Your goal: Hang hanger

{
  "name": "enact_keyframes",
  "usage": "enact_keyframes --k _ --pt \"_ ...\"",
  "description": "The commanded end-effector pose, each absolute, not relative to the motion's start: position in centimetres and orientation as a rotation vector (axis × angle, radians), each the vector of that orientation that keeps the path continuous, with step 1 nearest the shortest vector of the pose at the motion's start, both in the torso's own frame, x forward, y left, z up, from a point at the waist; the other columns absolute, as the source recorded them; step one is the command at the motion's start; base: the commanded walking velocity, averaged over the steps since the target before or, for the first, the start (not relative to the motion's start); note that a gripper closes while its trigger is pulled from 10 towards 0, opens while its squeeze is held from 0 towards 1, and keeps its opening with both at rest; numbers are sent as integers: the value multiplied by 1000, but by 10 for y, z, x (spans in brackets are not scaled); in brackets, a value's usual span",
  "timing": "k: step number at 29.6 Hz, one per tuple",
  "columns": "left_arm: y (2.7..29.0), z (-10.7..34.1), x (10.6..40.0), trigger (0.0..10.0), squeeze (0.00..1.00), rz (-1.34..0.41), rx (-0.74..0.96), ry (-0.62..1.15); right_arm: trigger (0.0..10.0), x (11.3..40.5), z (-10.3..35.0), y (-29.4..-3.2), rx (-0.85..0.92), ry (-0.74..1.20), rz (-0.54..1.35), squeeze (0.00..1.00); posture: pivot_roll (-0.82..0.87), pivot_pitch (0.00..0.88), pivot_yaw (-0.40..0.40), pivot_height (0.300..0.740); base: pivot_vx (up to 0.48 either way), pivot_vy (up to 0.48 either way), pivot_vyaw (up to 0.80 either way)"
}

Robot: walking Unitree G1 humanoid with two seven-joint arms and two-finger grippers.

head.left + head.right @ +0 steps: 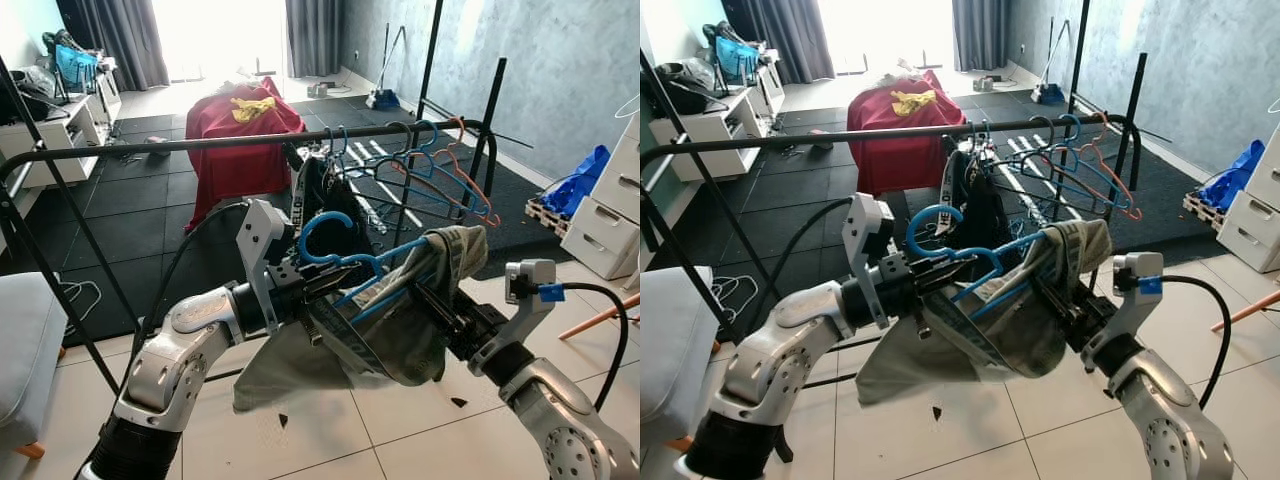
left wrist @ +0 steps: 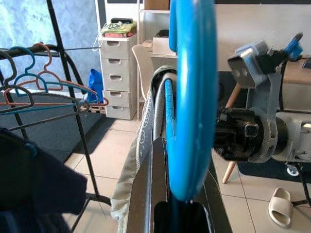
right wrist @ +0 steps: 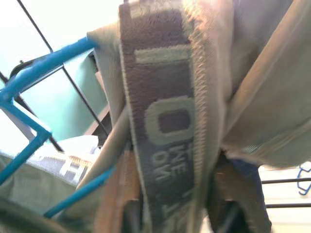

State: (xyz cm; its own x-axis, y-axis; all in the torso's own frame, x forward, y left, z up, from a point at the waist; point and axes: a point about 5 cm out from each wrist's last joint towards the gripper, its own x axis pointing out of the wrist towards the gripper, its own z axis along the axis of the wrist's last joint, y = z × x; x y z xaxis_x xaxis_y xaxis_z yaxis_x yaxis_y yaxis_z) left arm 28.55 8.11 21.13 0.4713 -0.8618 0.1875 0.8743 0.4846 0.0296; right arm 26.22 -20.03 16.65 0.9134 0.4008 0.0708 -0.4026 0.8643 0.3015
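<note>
A blue hanger (image 1: 322,235) carries a grey-green garment (image 1: 390,335) with a dark lettered waistband (image 3: 165,121). I hold it at chest height, just in front of and below the black rack rail (image 1: 200,145). My left gripper (image 1: 322,282) is shut on the hanger's neck under the hook, which shows as a thick blue curve (image 2: 192,97) in the left wrist view. My right gripper (image 1: 428,296) is shut on the garment's waistband at the hanger's right end. The hook sits below the rail and does not touch it.
Several empty hangers (image 1: 440,170) and a dark garment (image 1: 325,200) hang on the rail's right half. A red-covered object (image 1: 240,140) stands behind the rack. White drawers (image 1: 615,220) are at the right, a grey seat (image 1: 25,360) at the left.
</note>
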Motion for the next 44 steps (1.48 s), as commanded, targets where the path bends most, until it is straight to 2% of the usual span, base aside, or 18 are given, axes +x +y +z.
enact_keyframes --k 1,8,14,19,26,27,28,29,30,31,32,38,39,40,41,42,43,44 --pt "83 213 285 10000 0 -1055 -57 -199 0 263 164 -204 318 8 384 0 -89 0 -2 740 0 0 0" --pt "97 213 293 10000 0 -1000 -13 -191 0 264 166 -211 309 1 327 0 -92 0 -1 740 0 0 0" --pt "121 212 297 10000 0 -1006 101 -196 0 269 180 -238 330 -72 181 0 -95 0 -1 740 0 0 0" --pt "142 200 286 10000 0 -1139 285 -113 0 269 196 -270 345 -142 43 0 -92 0 2 740 0 0 0" --pt "141 195 287 10000 0 -1145 327 -93 0 267 187 -263 285 -68 81 0 -93 0 1 740 0 0 0" --pt "138 196 288 10000 0 -1138 309 -109 6824 267 182 -259 279 -42 88 0 -93 0 1 740 0 0 0" --pt "133 198 289 10000 0 -1130 284 -129 10000 266 177 -255 265 -13 105 169 -95 0 0 740 0 0 0" --pt "133 198 289 10000 0 -1130 284 -129 10000 266 177 -255 265 -13 105 169 -95 0 0 740 0 0 0" --pt "129 199 290 10000 0 -1123 261 -144 10000 266 173 -251 262 9 122 627 -95 0 0 740 0 0 0" --pt "129 199 290 10000 0 -1123 261 -144 10000 266 173 -251 262 9 122 627 -95 0 0 740 0 0 0" --pt "124 200 289 10000 0 -1124 231 -159 10000 266 171 -248 249 25 143 1000 -95 0 1 740 0 0 0" --pt "113 201 286 10000 0 -1142 184 -176 10000 267 167 -246 217 69 146 961 -95 0 0 740 0 0 0" --pt "111 201 286 10000 0 -1147 180 -180 9686 267 167 -246 218 70 141 0 -91 1 0 740 0 0 0" --pt "111 201 286 10000 0 -1147 180 -180 9686 267 167 -246 218 70 141 0 -91 1 0 740 0 0 0" --pt "110 201 285 10000 0 -1150 177 -183 6902 267 167 -247 221 69 140 0 -91 1 0 740 0 0 0" --pt "110 201 285 10000 0 -1150 177 -183 6902 267 167 -247 221 69 140 0 -91 1 0 740 0 0 0" --pt "110 202 285 10000 0 -1153 174 -189 0 267 166 -247 224 66 138 0 -90 0 1 740 0 0 0" --pt "109 203 285 10000 0 -1157 171 -193 0 267 166 -248 226 66 133 0 -90 0 1 740 0 0 0"
